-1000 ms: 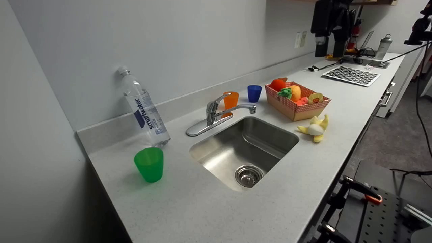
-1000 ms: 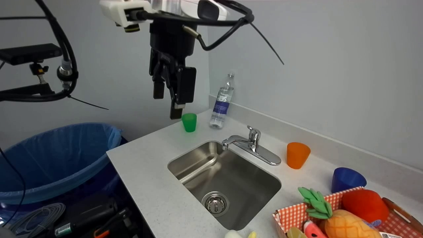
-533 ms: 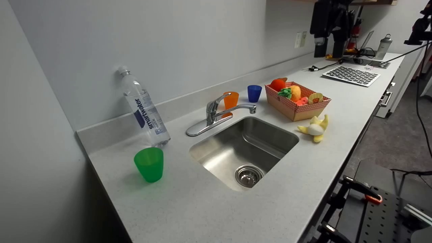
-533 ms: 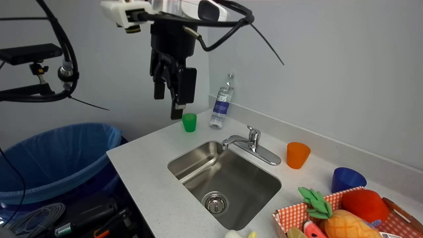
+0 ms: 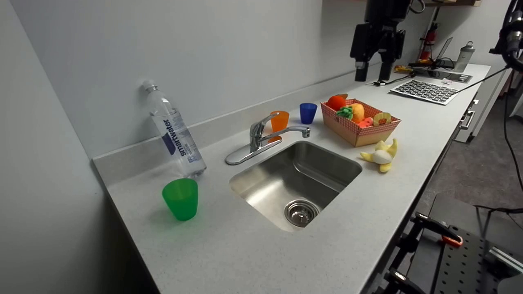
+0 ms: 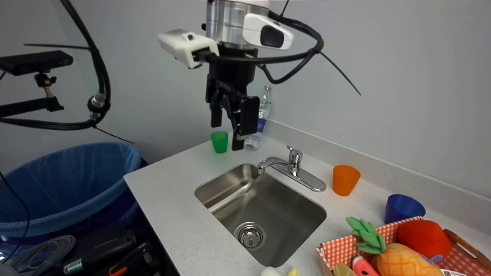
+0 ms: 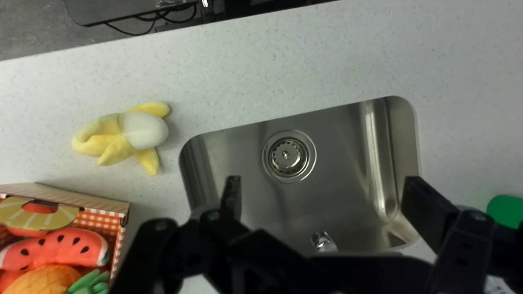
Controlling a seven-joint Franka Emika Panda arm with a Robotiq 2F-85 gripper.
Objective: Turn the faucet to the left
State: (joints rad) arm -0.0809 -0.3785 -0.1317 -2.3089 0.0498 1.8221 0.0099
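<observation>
The chrome faucet (image 5: 256,138) stands behind the sink in both exterior views, with its upright lever on top (image 6: 294,154). Its thin spout (image 6: 274,160) reaches out over the sink's back edge. In the wrist view only the spout tip (image 7: 322,241) shows, low between the fingers; the gripper hides the rest of the faucet. My gripper (image 7: 322,188) is wide open with nothing between its fingers. In both exterior views the gripper (image 5: 373,74) (image 6: 227,132) points down, high above the counter and apart from the faucet.
The steel sink (image 6: 276,214) lies in front of the faucet. Orange (image 6: 346,179) and blue cups (image 6: 402,209) and a fruit basket (image 5: 347,130) stand on its one side. A green cup (image 5: 182,200) and leaning bottle (image 5: 175,134) stand on the other. A plush banana (image 7: 139,130) lies nearby.
My gripper has moved down, and left in an exterior view and right in another, mostly in the last half second. It stays open. The faucet and other objects have not moved.
</observation>
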